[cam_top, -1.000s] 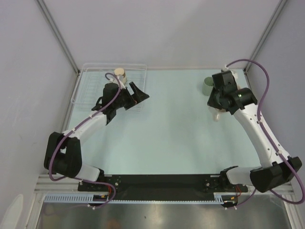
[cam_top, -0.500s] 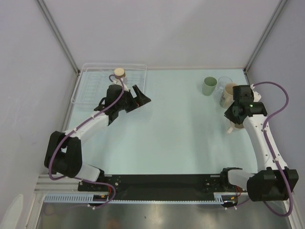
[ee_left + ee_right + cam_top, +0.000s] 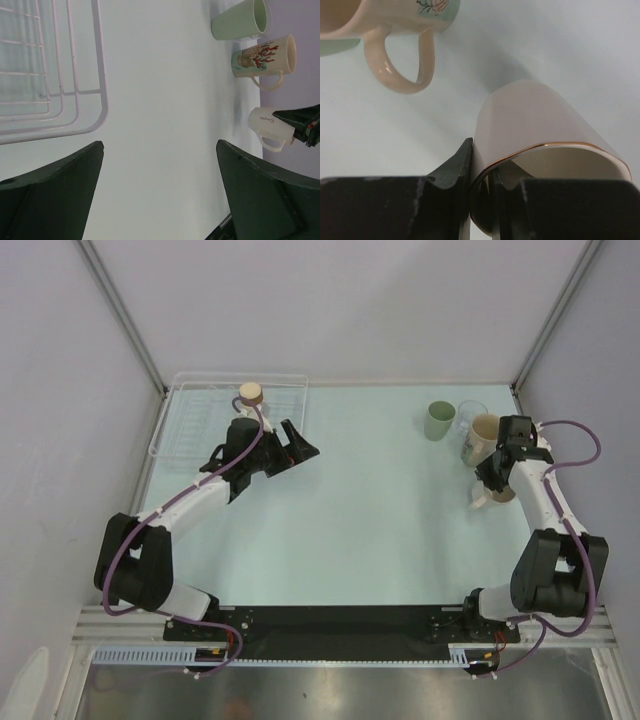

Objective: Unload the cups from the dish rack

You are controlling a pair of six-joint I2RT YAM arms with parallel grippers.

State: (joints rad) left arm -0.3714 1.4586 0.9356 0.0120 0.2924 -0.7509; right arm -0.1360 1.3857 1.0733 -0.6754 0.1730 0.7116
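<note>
The dish rack (image 3: pixel 200 420) of white bars stands at the far left, with a tan-brown cup (image 3: pixel 250 393) upside down at its back. My left gripper (image 3: pixel 297 445) hangs open and empty just right of the rack; its corner (image 3: pixel 75 125) shows in the left wrist view. My right gripper (image 3: pixel 497 478) is shut on the rim of the white cup (image 3: pixel 483 501), one finger (image 3: pixel 460 160) outside the wall and one inside the white cup (image 3: pixel 540 120), low over the table at the far right. A pale green cup (image 3: pixel 438 421), a clear glass (image 3: pixel 466 414) and a beige mug (image 3: pixel 481 438) stand behind it.
The beige mug's handle (image 3: pixel 400 65) lies close to the held cup. The right wall post (image 3: pixel 540 330) and table edge are just beyond the right arm. In the left wrist view the green cup (image 3: pixel 239 20), beige mug (image 3: pixel 262 57) and white cup (image 3: pixel 267 127) show across the pale table.
My right arm carried the white cup rightward from in front of the standing cups to the table's right edge, uncovering them. My left gripper shifted only slightly.
</note>
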